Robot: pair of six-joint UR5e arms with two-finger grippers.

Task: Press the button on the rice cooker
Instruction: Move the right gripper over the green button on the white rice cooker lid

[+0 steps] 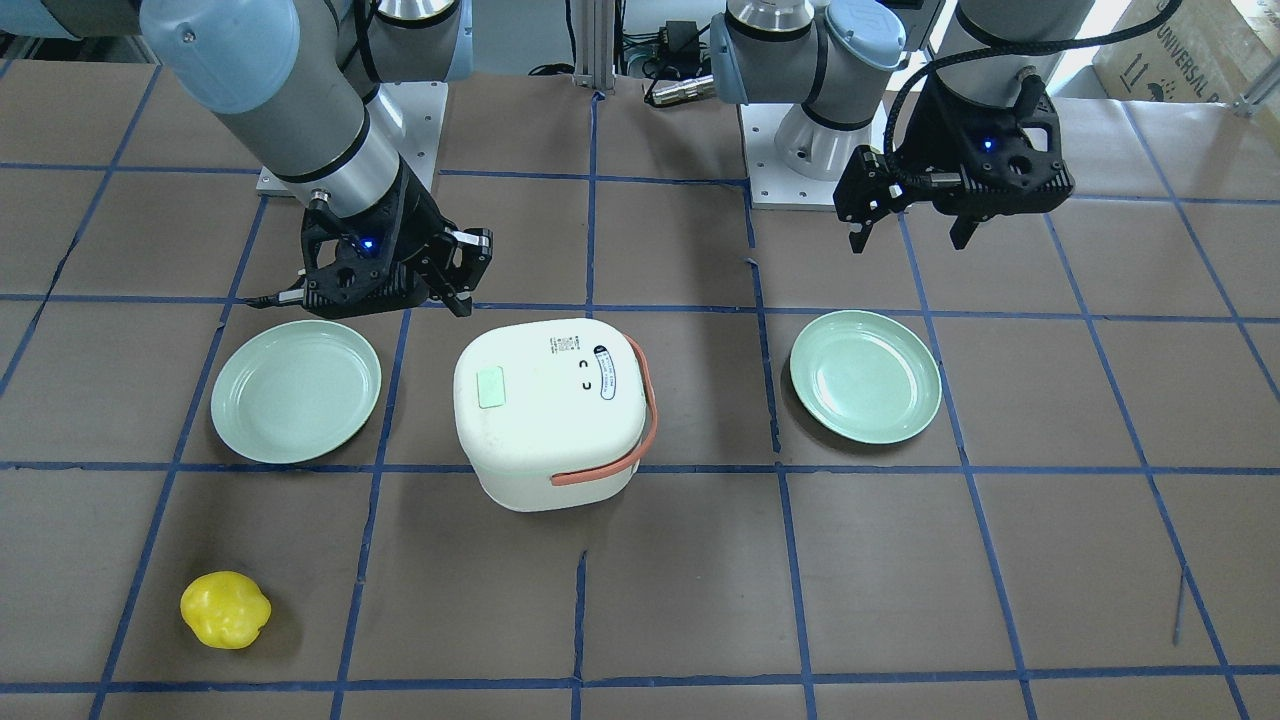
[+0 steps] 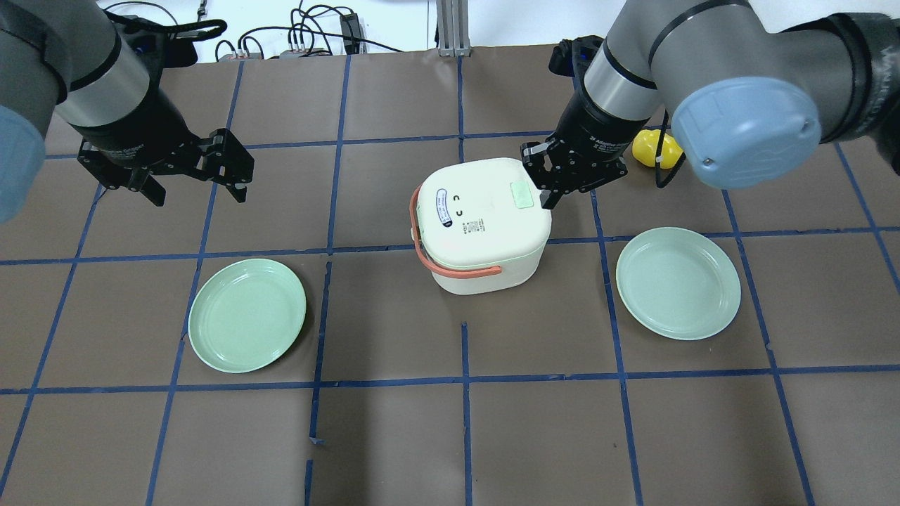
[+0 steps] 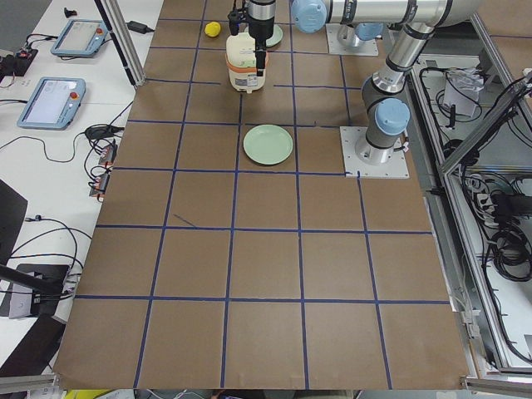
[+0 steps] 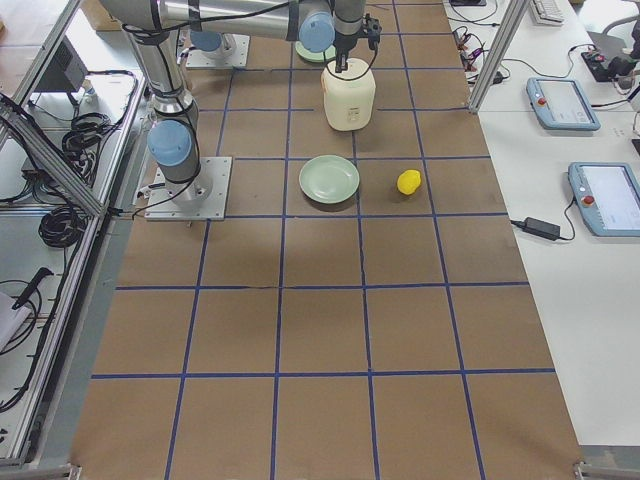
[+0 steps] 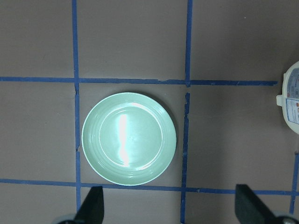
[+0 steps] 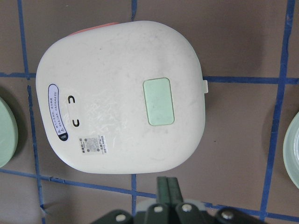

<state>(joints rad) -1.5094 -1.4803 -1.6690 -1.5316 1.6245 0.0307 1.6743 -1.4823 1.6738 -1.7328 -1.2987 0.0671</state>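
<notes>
The white rice cooker (image 2: 481, 225) with an orange handle stands mid-table. A pale green rectangular button (image 2: 523, 194) sits on its lid and also shows in the right wrist view (image 6: 158, 101) and the front view (image 1: 491, 387). My right gripper (image 2: 555, 193) is shut and empty, fingers pressed together (image 6: 167, 186). It hovers just off the lid's edge beside the button, not touching it. My left gripper (image 2: 197, 184) is open and empty, well to the cooker's left, above a green plate (image 5: 129, 138).
Two pale green plates lie on the table, one on the left (image 2: 247, 314) and one on the right (image 2: 678, 282) of the cooker. A yellow fruit-like object (image 2: 654, 149) lies on my right side, toward the front edge of the table.
</notes>
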